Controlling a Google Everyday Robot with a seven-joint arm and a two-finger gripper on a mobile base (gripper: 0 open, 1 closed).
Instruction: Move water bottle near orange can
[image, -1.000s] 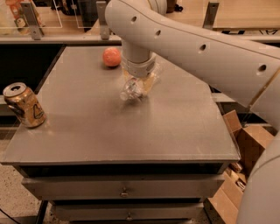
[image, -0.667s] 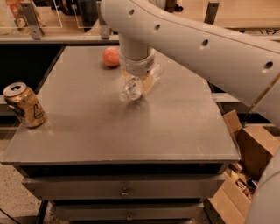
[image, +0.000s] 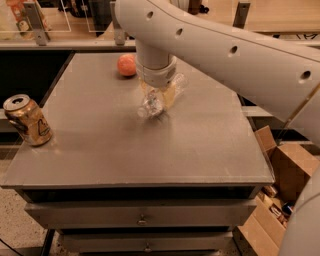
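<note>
The water bottle (image: 152, 104) is a small clear plastic bottle, tilted with its white cap end toward the lower left, over the middle of the grey table (image: 200, 150). My gripper (image: 161, 96) reaches down from the white arm and is shut on the bottle. Its yellowish fingers (image: 170, 95) sit on either side of the bottle's body. The orange can (image: 28, 120) is golden with a silver top and a dark triangle. It stands upright at the table's left edge, well to the left of the bottle.
A round orange ball (image: 126, 65) lies at the table's back, just left of the arm. Drawers (image: 142, 217) sit under the table top. Cardboard boxes (image: 280, 170) stand on the floor at the right. A counter with clear stands (image: 35, 20) runs along the back.
The arm's upper link has shifted slightly left. The bottle in the gripper has barely moved. The can and ball have not moved.
</note>
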